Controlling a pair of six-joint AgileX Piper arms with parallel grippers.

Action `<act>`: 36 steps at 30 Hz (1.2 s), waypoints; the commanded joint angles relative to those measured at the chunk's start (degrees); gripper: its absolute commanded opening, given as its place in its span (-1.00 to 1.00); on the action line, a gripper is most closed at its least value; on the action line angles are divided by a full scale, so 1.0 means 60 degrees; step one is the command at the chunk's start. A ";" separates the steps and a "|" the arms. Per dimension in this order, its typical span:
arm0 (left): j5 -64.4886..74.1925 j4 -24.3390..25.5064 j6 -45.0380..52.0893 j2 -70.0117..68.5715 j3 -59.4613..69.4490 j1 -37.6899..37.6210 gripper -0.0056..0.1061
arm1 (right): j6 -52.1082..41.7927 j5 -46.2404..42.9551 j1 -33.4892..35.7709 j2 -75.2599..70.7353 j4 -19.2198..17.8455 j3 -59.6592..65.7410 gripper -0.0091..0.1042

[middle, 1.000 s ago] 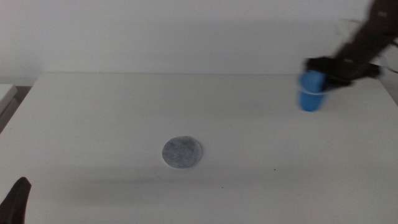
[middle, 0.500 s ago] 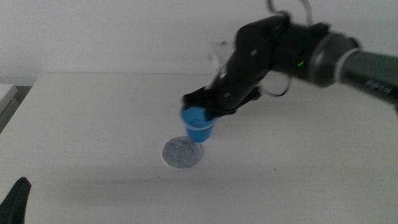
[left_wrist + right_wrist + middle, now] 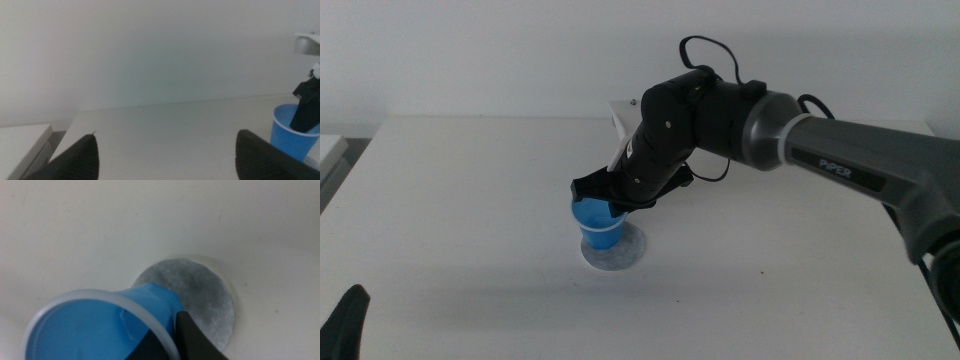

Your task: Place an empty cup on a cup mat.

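Observation:
The blue cup [image 3: 597,222] is pinched by its rim in my right gripper [image 3: 607,196], which reaches in from the right. The cup hangs low over the left part of the grey cup mat [image 3: 622,253]; I cannot tell if its base touches. In the right wrist view the cup [image 3: 95,325] is empty and tilted, its base at the edge of the mat [image 3: 200,292], with my right gripper [image 3: 170,342] shut on its wall. The left gripper [image 3: 345,322] waits at the bottom left corner, open [image 3: 170,160]. The left wrist view also shows the cup [image 3: 292,132].
The white table [image 3: 470,200] carries only the mat and cup. A separate pale surface [image 3: 328,150] lies past the table's left edge, and a white wall stands behind the table.
The right arm has carried the cup from the far right of the table leftward and down to the mat. The left gripper has not moved.

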 commanded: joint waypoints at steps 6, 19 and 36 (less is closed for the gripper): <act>-0.0049 -0.0024 -0.0027 -0.0035 -0.0004 -0.0016 0.78 | 0.0437 0.0086 -0.0157 0.0316 -0.0403 -0.0233 -0.82; -0.0049 -0.0024 -0.0027 -0.0035 -0.0004 -0.0016 0.78 | 0.0218 0.0389 -0.0290 0.0453 -0.0121 -0.0233 -0.81; -0.0049 -0.0024 -0.0027 -0.0035 -0.0004 -0.0016 0.78 | -0.1031 0.1110 -0.1202 -0.2075 0.0054 -0.0333 0.61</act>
